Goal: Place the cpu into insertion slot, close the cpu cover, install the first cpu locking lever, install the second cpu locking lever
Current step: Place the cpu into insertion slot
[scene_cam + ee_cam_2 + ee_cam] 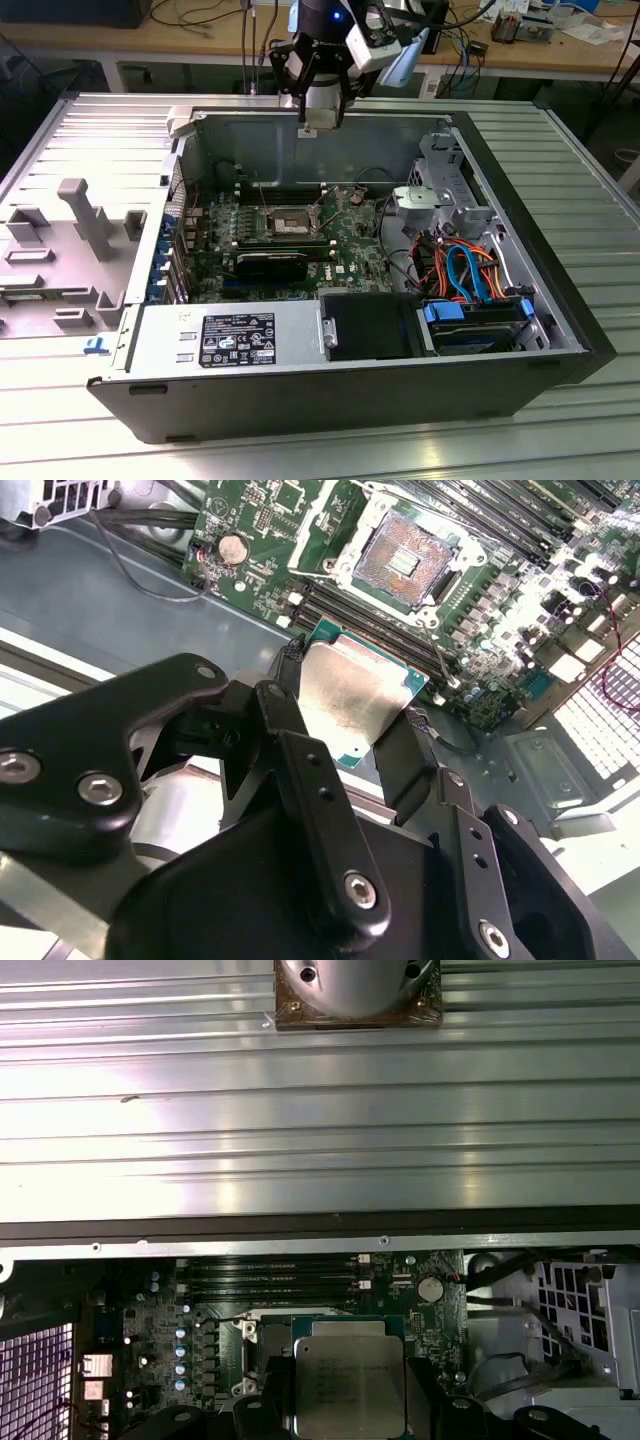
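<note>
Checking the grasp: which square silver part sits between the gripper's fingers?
The cpu, with its plain metal top, clamped in the gripper; the dark-centred insertion slot sits on the motherboard beyond.

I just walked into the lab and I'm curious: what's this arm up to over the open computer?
The arm's tool is shut on the cpu, gripping the chip by two opposite edges. It holds the chip in the air above the green motherboard inside the open computer case. The insertion slot on the board lies bare with no chip in it, so the cpu has not been placed yet.
</note>
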